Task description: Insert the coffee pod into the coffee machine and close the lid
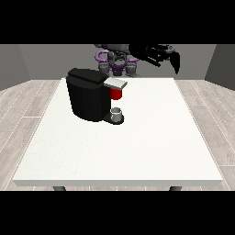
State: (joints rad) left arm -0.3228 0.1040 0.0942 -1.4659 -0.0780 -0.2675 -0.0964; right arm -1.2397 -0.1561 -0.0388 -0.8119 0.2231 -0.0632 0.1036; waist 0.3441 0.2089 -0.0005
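A black coffee machine [88,94] stands on the white table [137,147], towards its far left part. A grey lid [115,83] juts from the machine's top to the right, with a red thing at the machine [116,93] just beneath it. Lower down, a grey thing [117,112] sits on the machine's base; I cannot tell whether it is the pod. The hand at the view's right [161,54] hangs raised beyond the table's far edge, its fingers [176,64] curled downward around nothing. No other hand shows.
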